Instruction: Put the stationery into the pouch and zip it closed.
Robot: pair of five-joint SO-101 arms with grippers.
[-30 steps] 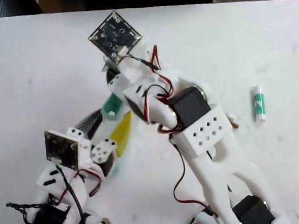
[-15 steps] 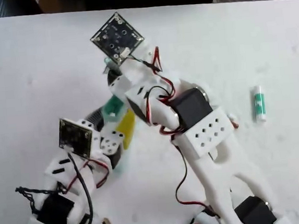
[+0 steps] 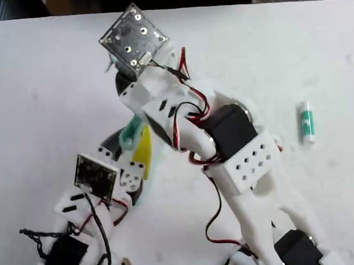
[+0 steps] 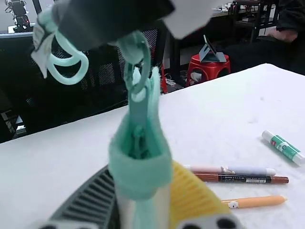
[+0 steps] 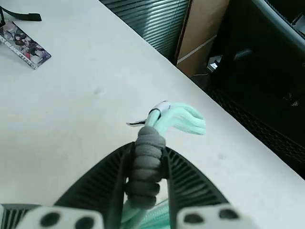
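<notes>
- Mint-green and whitish fabric pouch [image 4: 140, 167]: held up off the table [image 3: 49, 88] between the two arms, zip end uppermost. Soft and light by the look of it. It will likely sag and fold unless held at both ends.
- Left gripper [image 4: 143, 210]: jaws clamped on the pouch's lower end, steadying it from below.
- Right gripper [image 5: 145, 171]: jaws closed tight on the grey pull cord [image 5: 145, 162] at the zip end. A mint loop [image 5: 181, 119] sticks out just past the tips.
- Pull cord: small and limp, so a firm pinch close to the zip slider should give the best control. The loop itself may slip or twist.
- Pens, three: one pale [image 4: 228, 170], one brown [image 4: 240, 179], one orange [image 4: 252, 202]. They lie close together on the table beside the pouch. Thin, stiff and smooth, they are prone to rolling and are best gripped across the middle of the barrel.
- Glue stick [image 3: 306, 122]: green and white, lying on its side apart from the pens. Short, rigid and round, so it may also roll.
- Status, as judged: none of the stationery is in the pouch yet. The mouth needs opening wide first.
- Printed card [image 5: 21, 40]: flat on the table, well away from the pouch.
</notes>
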